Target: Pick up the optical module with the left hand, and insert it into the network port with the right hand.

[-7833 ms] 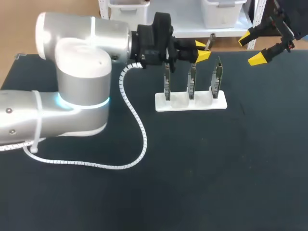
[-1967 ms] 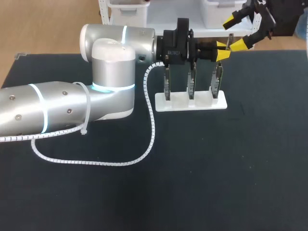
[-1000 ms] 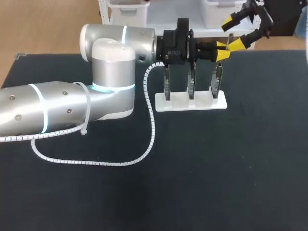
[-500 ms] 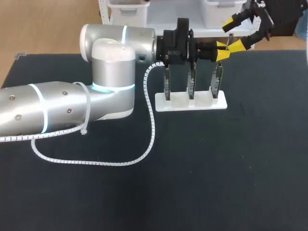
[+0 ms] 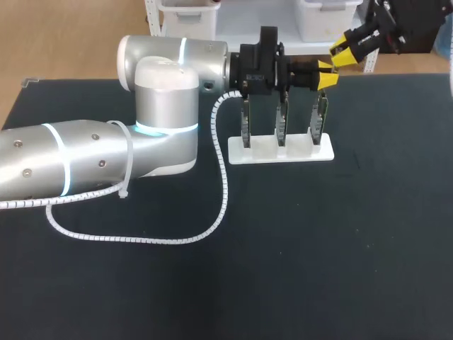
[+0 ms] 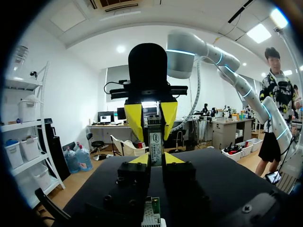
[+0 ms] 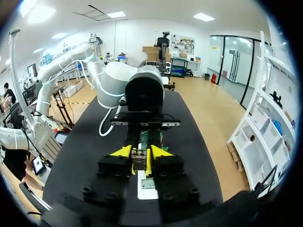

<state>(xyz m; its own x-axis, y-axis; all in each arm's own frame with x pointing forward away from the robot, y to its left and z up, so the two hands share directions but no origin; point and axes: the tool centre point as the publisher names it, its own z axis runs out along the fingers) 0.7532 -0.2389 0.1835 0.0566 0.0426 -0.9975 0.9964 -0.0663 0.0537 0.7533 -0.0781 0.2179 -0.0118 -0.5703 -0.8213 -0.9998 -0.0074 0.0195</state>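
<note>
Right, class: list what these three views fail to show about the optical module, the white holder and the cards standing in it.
Head view: the optical module is hidden between the left gripper and the right gripper.
Head view: the left gripper's black body covers the tops of two cards.
Right wrist view: the white holder is mostly behind that gripper's body.
All views: the network port is too small to pick out.

Slim silvery optical module [image 6: 155, 145] held upright, seemingly above three upright port boards [image 5: 282, 122] in white stand [image 5: 299, 151]
</note>
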